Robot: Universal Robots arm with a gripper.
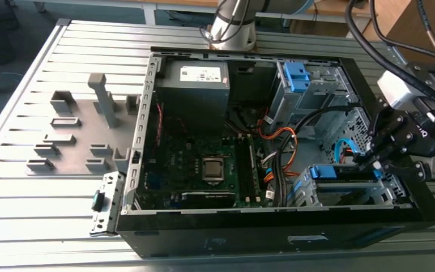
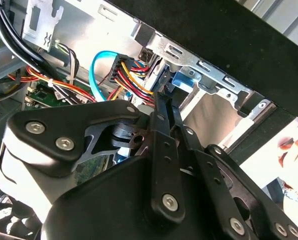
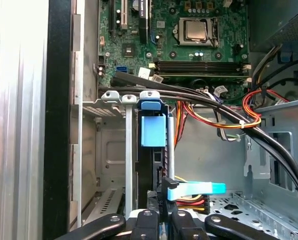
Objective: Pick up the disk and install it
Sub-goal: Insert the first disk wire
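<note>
Pincer (image 3: pixel 163 195), pressed together, sits against the disk (image 3: pixel 152 131) standing edge-on in the drive cage (image 3: pixel 109 150).

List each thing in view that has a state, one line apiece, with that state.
computer case, lying on its side, side panel off, inside exposed.
disk, standing on edge in the drive cage; whether it is fully seated cannot be told.
gripper, inside the case at the disk's end.
processor, bare in its socket, no cooler on it.
</note>
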